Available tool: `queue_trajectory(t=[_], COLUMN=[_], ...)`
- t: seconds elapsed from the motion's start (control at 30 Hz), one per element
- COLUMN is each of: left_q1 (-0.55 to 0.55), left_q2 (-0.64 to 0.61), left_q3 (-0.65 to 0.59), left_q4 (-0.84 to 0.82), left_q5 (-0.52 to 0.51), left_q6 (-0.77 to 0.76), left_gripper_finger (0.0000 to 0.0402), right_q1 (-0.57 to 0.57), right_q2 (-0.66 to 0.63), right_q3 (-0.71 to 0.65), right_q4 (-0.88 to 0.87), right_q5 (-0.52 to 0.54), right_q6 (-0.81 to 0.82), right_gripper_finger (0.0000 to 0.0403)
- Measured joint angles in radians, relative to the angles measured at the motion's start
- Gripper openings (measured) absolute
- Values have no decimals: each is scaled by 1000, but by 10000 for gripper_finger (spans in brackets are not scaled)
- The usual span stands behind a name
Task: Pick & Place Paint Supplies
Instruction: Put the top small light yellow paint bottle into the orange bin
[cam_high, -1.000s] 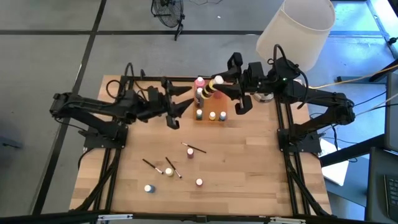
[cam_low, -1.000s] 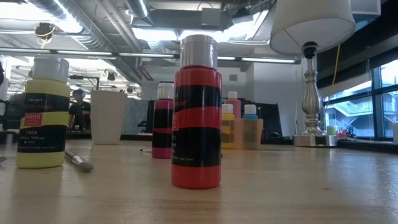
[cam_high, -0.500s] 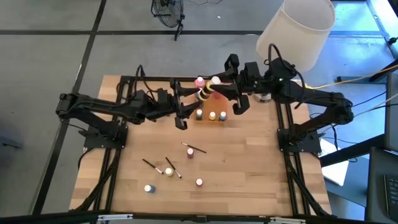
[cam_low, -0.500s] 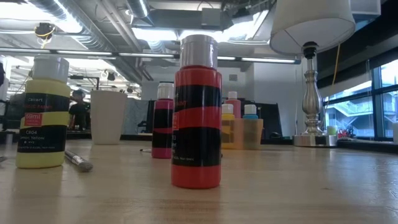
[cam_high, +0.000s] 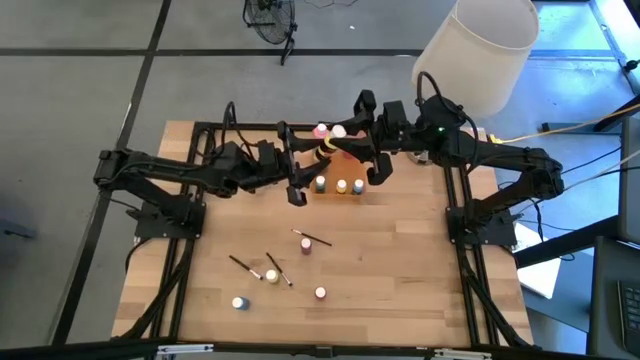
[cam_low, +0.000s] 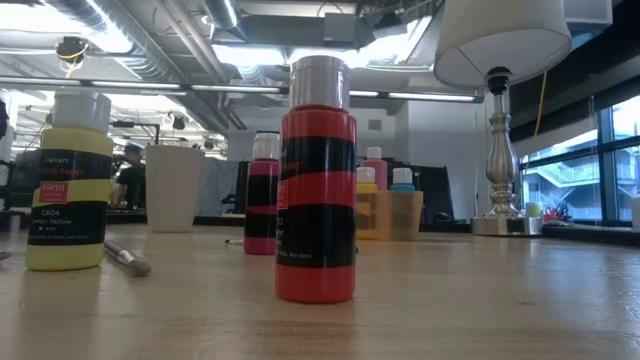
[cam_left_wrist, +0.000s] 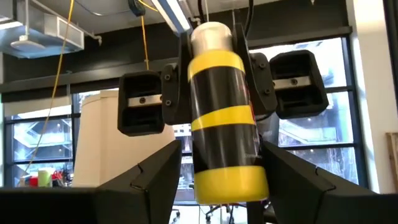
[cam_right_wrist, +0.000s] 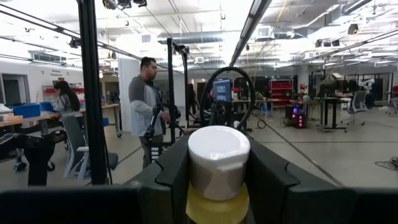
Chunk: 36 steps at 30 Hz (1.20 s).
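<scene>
1. A yellow-and-black paint bottle with a white cap is up in the air over the back of the wooden surface, tilted, above the cluster of bottles there.
2. The right end effector is clamped on that bottle; from its own wrist camera the white cap sits squarely between its two dark fingers.
3. The left end effector reaches in from the other side, its fingers spread apart on either side of the bottle's lower end, with a gap still showing on one side.
4. Just below, a pink bottle and a row of small bottles stand together at the back of the surface.
5. Nearer the front, well apart from that cluster, lie thin dark brushes and several small bottles, among them a blue one and a pink one.
6. From table height, a red-and-black bottle stands closest, a yellow one off to its side with a brush tip beside it.
7. A white-shaded lamp stands at the back corner by the right arm.
8. People are visible in the room beyond.
</scene>
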Motion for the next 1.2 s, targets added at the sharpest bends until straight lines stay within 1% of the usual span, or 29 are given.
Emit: queue_trajectory(t=[0.2, 0.5, 0.9, 0.97, 1.1, 1.2], left_q1=[9, 9, 14, 14, 14, 15], left_q2=[0, 0, -2, -3, -12, -30], left_q3=[0, 0, 0, 0, 0, 0], left_q4=[-27, -32, -39, -42, -60, -84], left_q5=[16, 29, 35, 37, 40, 35], left_q6=[-1, 4, 21, 28, 36, 33], left_gripper_finger=[190, 149, 147, 147, 146, 146], right_q1=[0, 3, 10, 11, 13, 13], right_q2=[3, 6, 6, 6, 6, 4], right_q3=[0, 0, 0, 0, 0, -1], right_q4=[-4, -7, -15, -17, -36, -72], right_q5=[0, 0, 1, 0, -4, -4], right_q6=[3, 0, -1, 4, 52, 56], right_gripper_finger=[120, 120, 120, 146, 221, 252])
